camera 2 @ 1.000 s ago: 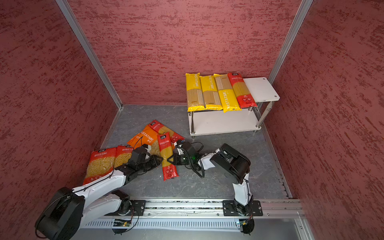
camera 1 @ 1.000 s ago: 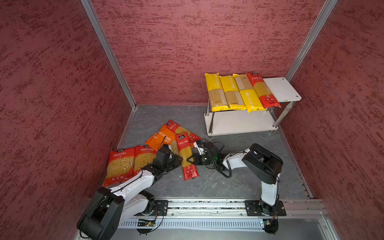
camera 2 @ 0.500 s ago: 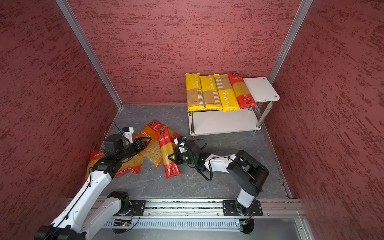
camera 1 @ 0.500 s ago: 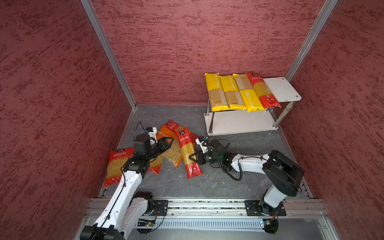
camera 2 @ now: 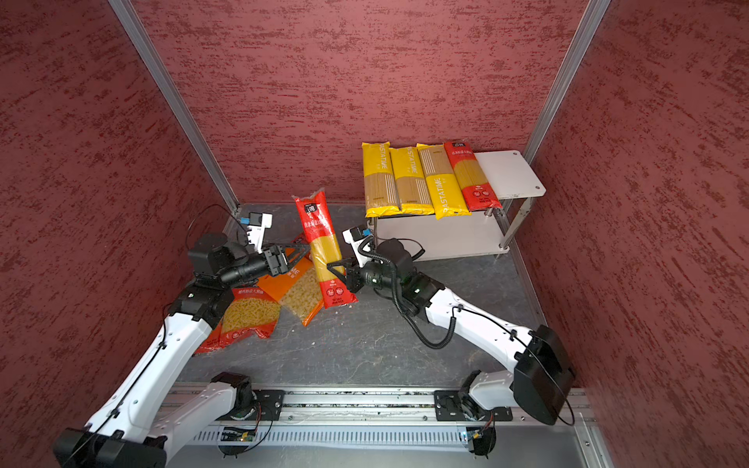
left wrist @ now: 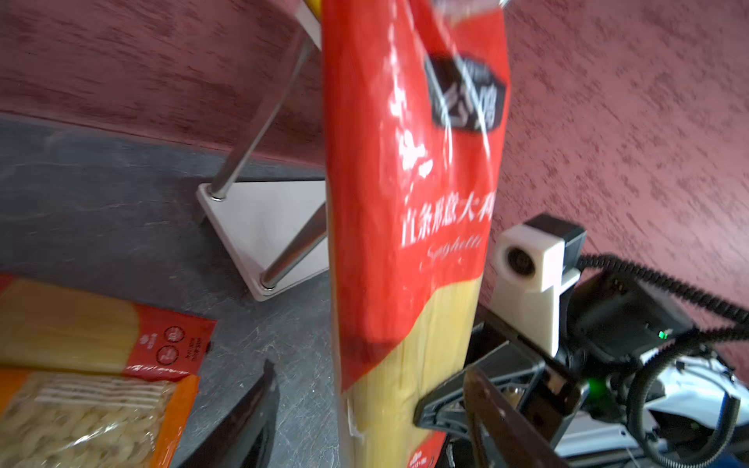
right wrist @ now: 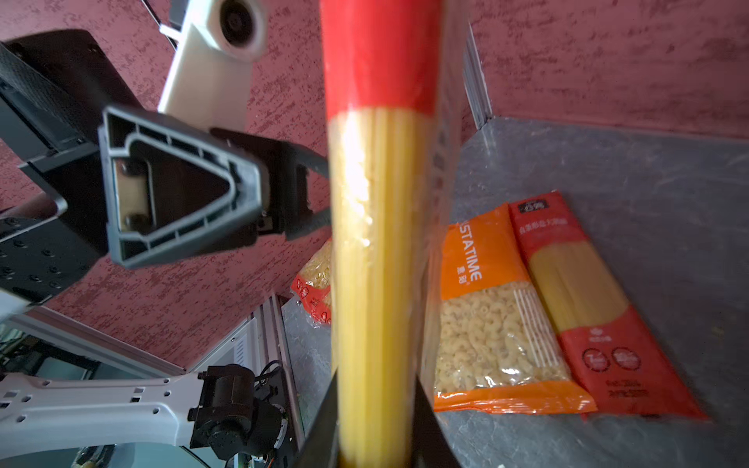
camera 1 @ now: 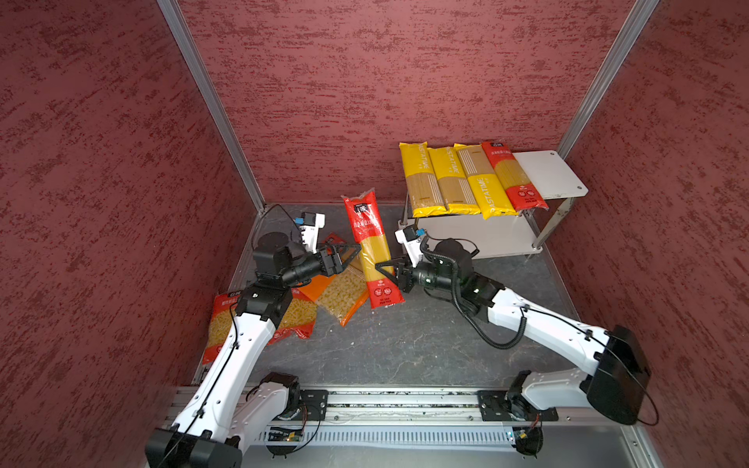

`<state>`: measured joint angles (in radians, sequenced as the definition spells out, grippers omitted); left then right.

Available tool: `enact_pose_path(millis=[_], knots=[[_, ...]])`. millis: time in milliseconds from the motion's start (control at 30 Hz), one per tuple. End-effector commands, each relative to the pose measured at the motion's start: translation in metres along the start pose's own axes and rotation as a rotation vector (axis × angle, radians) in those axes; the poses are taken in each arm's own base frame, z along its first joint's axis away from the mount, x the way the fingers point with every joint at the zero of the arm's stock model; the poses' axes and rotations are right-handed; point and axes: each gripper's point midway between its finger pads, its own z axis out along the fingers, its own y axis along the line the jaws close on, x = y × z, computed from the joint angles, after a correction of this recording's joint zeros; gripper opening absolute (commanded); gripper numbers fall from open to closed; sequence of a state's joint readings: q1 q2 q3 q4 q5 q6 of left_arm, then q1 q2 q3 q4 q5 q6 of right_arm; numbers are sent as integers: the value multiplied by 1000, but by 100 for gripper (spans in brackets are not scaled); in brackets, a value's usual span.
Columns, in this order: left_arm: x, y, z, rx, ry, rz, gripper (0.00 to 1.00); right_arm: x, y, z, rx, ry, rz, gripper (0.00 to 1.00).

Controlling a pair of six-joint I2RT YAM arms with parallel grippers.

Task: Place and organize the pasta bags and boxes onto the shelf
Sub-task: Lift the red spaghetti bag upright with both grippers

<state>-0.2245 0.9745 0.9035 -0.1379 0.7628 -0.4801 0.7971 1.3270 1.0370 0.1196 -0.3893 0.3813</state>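
White shelf (camera 1: 555,174), upper right in both top views, carries four long packs (camera 1: 454,182) side by side on its top board. A bare strip remains at the board's right end. At centre frame the red spaghetti pack (camera 1: 371,243) stands near-upright, clamped low on its clear section by the right gripper (camera 1: 386,270). The left gripper (camera 1: 353,254) is spread wide and released, with one finger on either side of the pack. Recommendation: close the left gripper on it too, then carry it over and lay it flat in the bare strip, parallel to its neighbours.
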Motion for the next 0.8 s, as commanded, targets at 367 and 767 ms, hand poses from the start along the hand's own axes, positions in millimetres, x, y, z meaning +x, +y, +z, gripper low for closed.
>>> enact_pose_path(millis=[367, 767], knots=[[-32, -83, 25, 409, -32, 209, 61, -81, 79, -73, -186, -214, -330, 0], [-33, -100, 37, 476, -19, 250, 19, -81, 65, -79, -157, -252, -296, 12]])
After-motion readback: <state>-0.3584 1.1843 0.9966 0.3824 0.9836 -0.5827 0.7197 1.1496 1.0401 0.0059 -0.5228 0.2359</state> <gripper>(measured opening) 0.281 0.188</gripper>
